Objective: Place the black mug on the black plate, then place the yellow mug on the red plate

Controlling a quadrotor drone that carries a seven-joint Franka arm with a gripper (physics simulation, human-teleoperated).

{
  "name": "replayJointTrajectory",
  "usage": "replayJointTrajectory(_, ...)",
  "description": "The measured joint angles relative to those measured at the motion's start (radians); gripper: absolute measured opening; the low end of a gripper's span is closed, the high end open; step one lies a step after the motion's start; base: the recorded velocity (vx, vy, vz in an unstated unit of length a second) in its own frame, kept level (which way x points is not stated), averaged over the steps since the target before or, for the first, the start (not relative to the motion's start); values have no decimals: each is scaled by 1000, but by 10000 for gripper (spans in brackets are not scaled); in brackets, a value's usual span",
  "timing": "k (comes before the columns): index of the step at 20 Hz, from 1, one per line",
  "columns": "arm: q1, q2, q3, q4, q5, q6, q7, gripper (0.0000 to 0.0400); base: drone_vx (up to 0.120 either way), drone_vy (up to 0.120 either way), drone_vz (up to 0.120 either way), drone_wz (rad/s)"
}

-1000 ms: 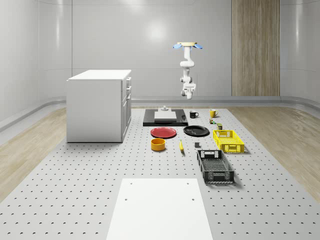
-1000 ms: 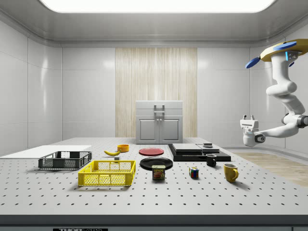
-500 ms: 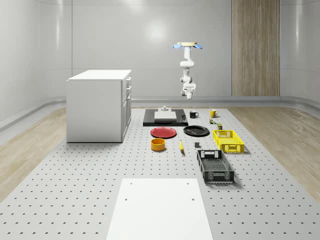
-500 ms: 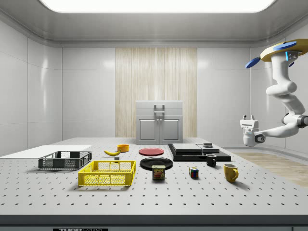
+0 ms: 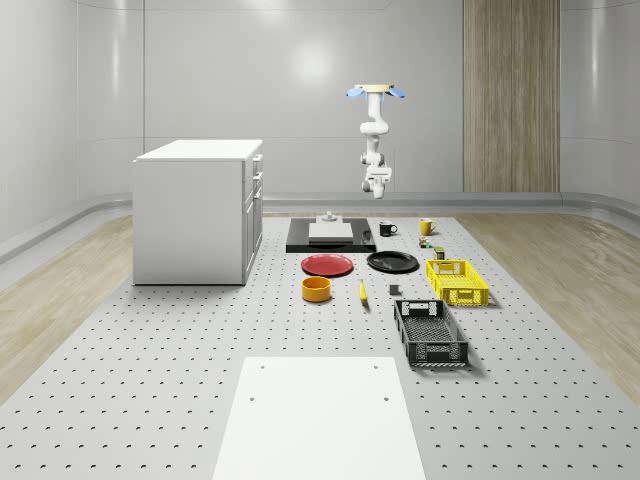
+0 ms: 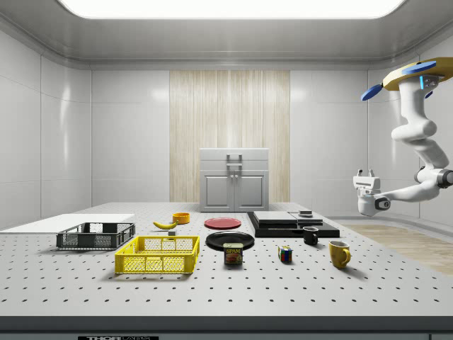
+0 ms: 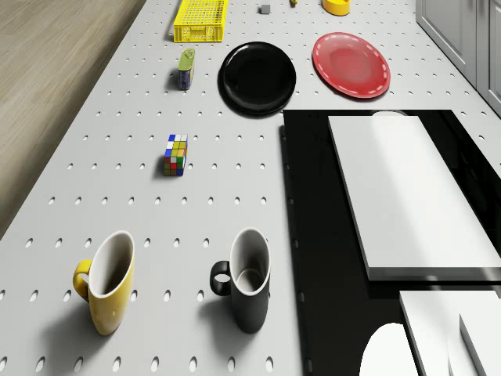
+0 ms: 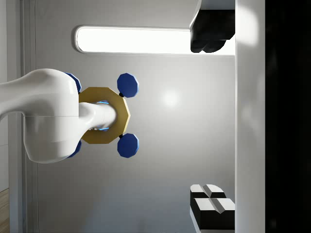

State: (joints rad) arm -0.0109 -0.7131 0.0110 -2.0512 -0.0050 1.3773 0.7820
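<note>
My arm point(image 6: 414, 149) white, glossy; drone body point(image 8: 103, 115) gold with blue rotor discs. My pincer point(image 6: 365, 175) white with dark finger pads. Below it: black mug point(image 7: 248, 289), pale inside; beside that, yellow mug point(image 7: 107, 290), same pale lining. Farther off from my pincer: black plate point(image 7: 257, 77), glossy; red plate point(image 7: 351, 65); multicoloured cube point(image 7: 175, 154); yellow basket point(image 7: 201, 20). Table point(image 7: 117, 125) grey-white, dotted with dark holes. Black slab point(image 7: 321, 258) carries white block point(image 7: 407, 196).

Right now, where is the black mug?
The black mug stands on the table between the yellow mug and the black tray, toward the side view's right.
</note>
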Motion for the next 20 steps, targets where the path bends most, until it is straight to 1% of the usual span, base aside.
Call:
replayJointTrajectory(8,-6,-4,17,-5,-24,6,3,400,0,0,0,0)
replayJointTrajectory(13,-15,-8,48,-9,-68,10,9,400,0,0,0,0)
replayJointTrajectory(17,-31,-11,101,-17,-141,15,19,400,0,0,0,0)
replayJointTrajectory(20,-53,-16,169,-34,-238,19,32,400,0,0,0,0)
